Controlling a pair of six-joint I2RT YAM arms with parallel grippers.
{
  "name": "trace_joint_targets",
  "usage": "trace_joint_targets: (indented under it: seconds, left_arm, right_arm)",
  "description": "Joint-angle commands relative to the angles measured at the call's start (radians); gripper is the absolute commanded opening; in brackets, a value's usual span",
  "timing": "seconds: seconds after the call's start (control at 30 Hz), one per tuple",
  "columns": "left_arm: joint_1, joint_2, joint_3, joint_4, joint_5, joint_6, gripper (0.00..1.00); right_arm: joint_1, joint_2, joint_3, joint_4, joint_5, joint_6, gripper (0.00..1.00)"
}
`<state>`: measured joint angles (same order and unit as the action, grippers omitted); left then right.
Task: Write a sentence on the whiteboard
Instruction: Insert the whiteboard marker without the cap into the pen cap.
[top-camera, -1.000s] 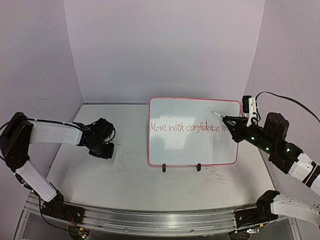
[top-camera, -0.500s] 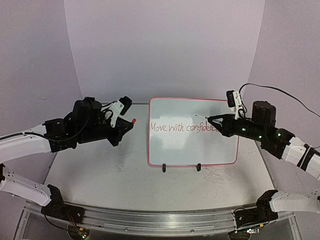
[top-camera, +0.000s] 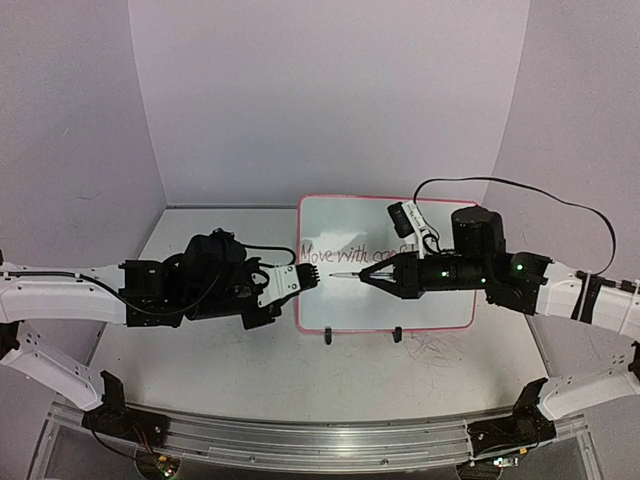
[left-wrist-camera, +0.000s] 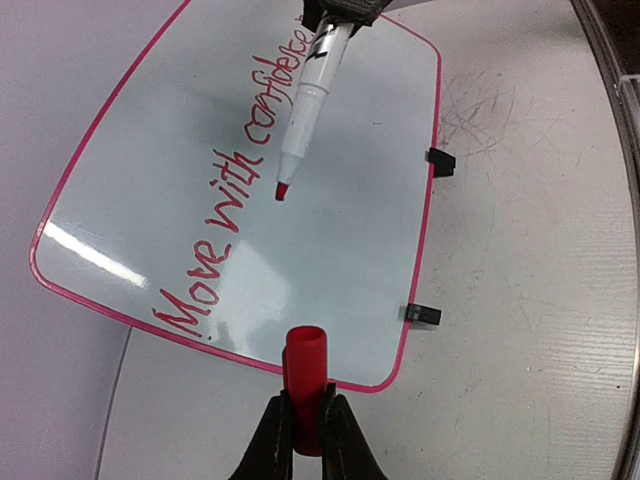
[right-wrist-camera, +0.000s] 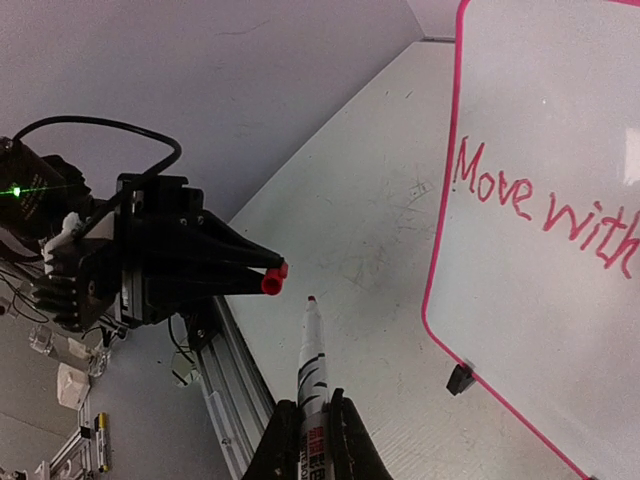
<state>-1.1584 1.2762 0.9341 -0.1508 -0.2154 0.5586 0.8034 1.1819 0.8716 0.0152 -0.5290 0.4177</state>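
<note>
Whiteboard just ahead of left fingers

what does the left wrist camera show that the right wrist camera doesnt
Left wrist only: the sentence past "with", both black feet, and grey scribbles on the table.
Right wrist only: the left arm seen side-on, its green light, cable and the rail.
Both: the whiteboard, "Move with", the marker in the right gripper, and the red cap in the left gripper.

The whiteboard stands, propped up, on the table.
</note>
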Motion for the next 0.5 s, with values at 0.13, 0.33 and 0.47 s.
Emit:
trace_joint_targets:
  seconds: [0.13, 0.33, 0.47]
  left_arm:
    - [-0.015, -0.028, -0.055, 0.081, -0.050, 0.091, 0.00]
    - [-0.016, -0.034, -0.072, 0.101, -0.053, 0.099, 0.00]
    - [-0.016, -0.038, -0.074, 0.108, -0.052, 0.100, 0.00]
  right_arm:
    - [0.056, 0.097, 0.100, 0.061, -0.054, 0.003, 0.00]
    - [0.061, 0.129, 0.117, 0.043, -0.076, -0.003, 0.00]
    - [0.068, 0.146, 0.126, 0.035, -0.071, -0.007, 0.00]
